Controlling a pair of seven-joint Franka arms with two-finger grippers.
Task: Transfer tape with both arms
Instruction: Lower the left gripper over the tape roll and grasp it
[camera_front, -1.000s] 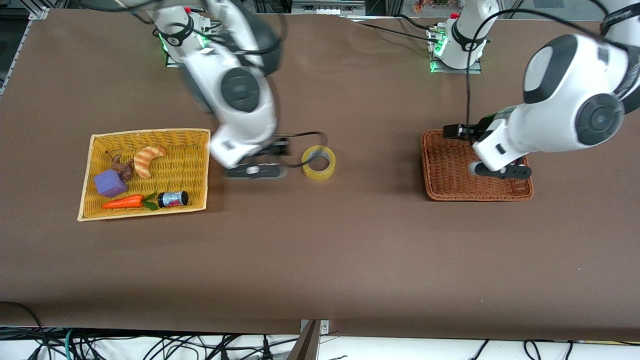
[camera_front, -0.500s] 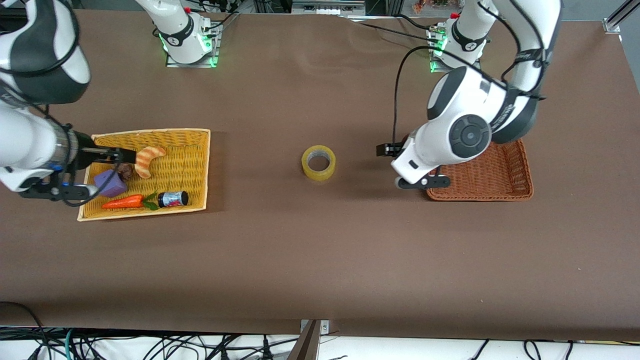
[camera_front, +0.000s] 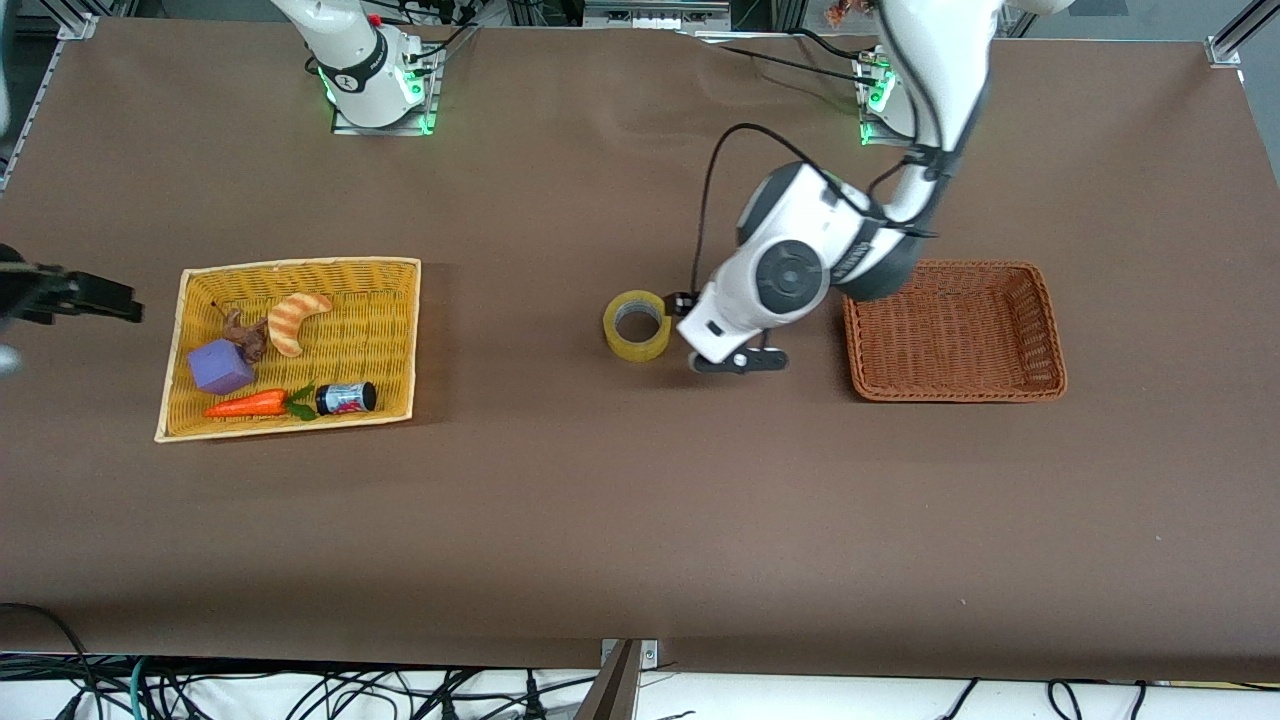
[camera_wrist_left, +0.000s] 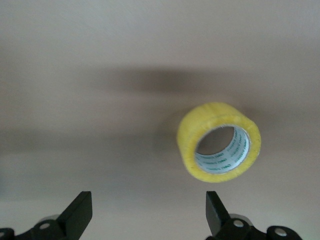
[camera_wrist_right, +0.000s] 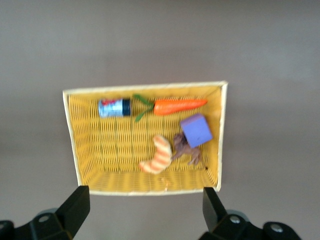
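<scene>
The tape, a yellowish roll with a pale core, rests on the brown table about midway between the two baskets. In the left wrist view the tape lies ahead of the jaws and off to one side. My left gripper hangs low just beside the tape, toward the left arm's end. The left gripper is open and holds nothing. My right gripper is also open and empty, up over the table's edge at the right arm's end. Only one black finger of it shows in the front view.
A yellow wicker basket holds a striped croissant toy, a purple cube, a carrot, a small dark jar and a brown toy animal. A brown wicker basket stands empty near the left arm's end.
The right arm swung away from the tape, past the yellow basket to the table's end. The left arm came off the brown basket to beside the tape. The tape has not moved.
</scene>
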